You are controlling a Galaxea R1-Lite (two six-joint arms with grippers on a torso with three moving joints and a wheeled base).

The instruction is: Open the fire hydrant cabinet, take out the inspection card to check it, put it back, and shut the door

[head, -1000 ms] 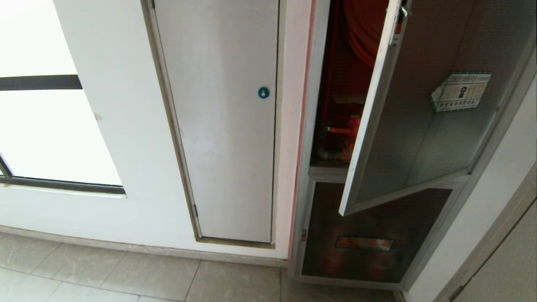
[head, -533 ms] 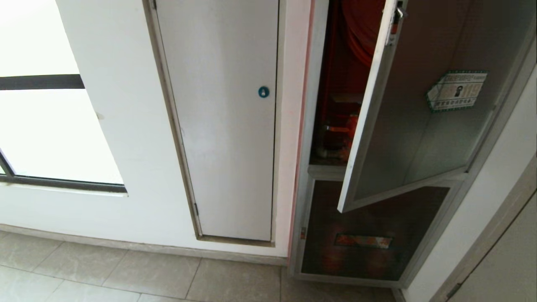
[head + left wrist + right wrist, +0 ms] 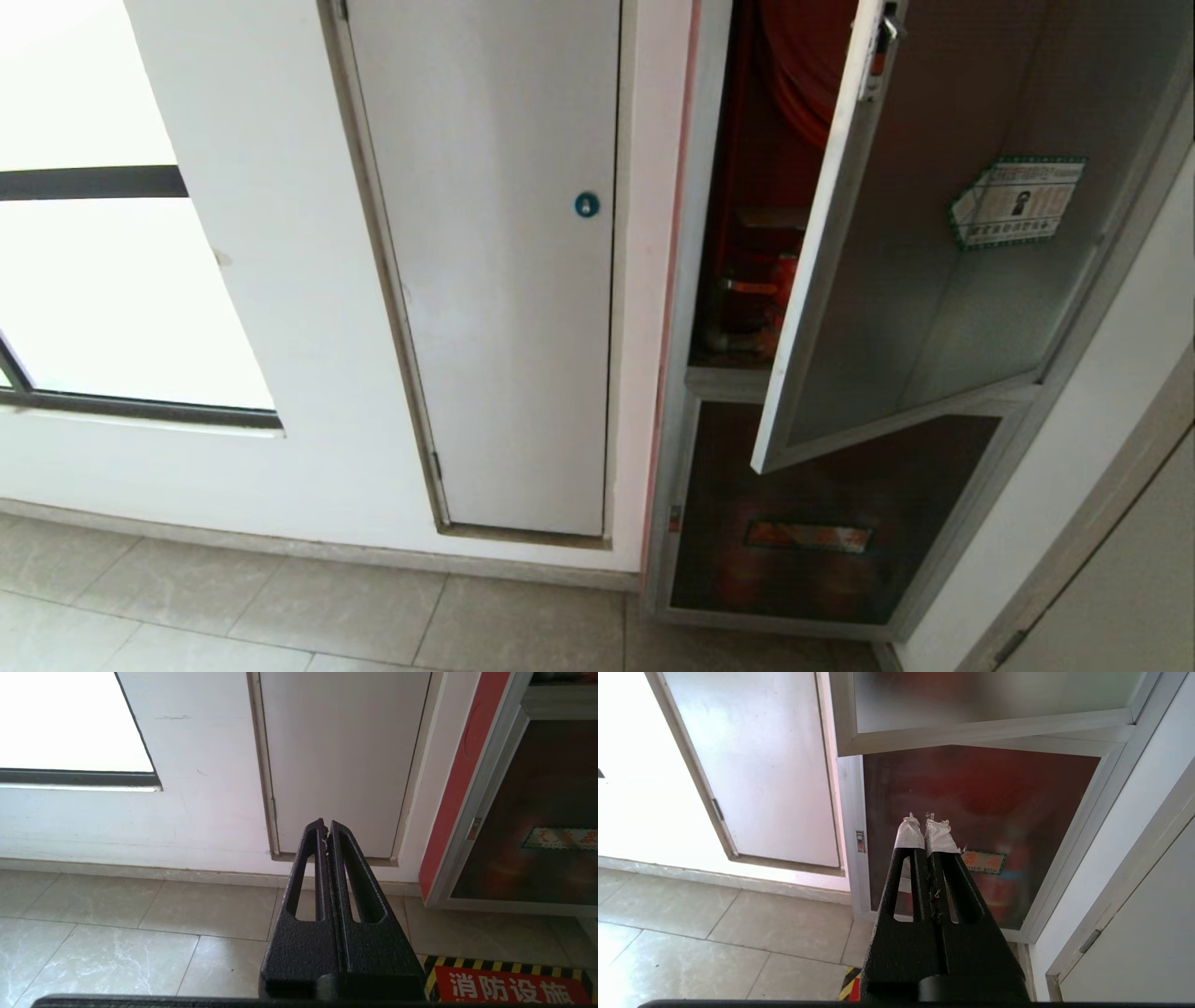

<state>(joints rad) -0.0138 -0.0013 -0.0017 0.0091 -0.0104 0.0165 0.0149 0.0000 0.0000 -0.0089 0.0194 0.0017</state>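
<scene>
The fire hydrant cabinet (image 3: 693,280) stands in the wall at the right, its red interior (image 3: 761,168) and a red valve (image 3: 782,285) showing through the gap. Its door (image 3: 934,280), tinted glass in a silver frame with a green-bordered sticker (image 3: 1020,203), hangs ajar, swung out toward me. The inspection card is hidden. Neither arm shows in the head view. My left gripper (image 3: 325,828) is shut and empty, low, facing the white door. My right gripper (image 3: 924,822), with white-taped tips, is shut and empty below the door's bottom edge (image 3: 985,725).
A plain white door (image 3: 495,280) with a round blue lock (image 3: 586,205) is left of the cabinet. A bright window (image 3: 103,289) is further left. The cabinet's lower glass panel (image 3: 822,504) is closed. A striped red floor marking (image 3: 509,984) lies before the cabinet. Another door (image 3: 1120,579) is at the right.
The whole head view has shifted slightly, so the camera moved a little. The door hangs ajar as before.
</scene>
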